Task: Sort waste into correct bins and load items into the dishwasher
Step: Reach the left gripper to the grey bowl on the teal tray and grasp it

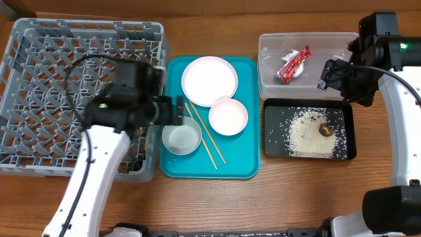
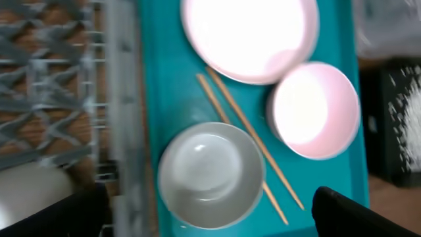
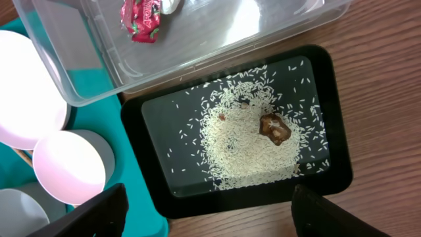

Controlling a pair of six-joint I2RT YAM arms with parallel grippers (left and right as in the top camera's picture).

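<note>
Though print on the snack wrapper [image 3: 139,18] is illegible, the right wrist view separates individual rice grains [image 3: 243,141]; left end effector [image 2: 217,210] and right end effector [image 3: 210,214] gape empty.

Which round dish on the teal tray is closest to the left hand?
The grey bowl; the large white plate and pinkish dish lie farther off.

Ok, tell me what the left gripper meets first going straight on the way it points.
Likely the grey bowl on the teal tray; it lies centred ahead of the open left gripper, though depth is unclear.
</note>
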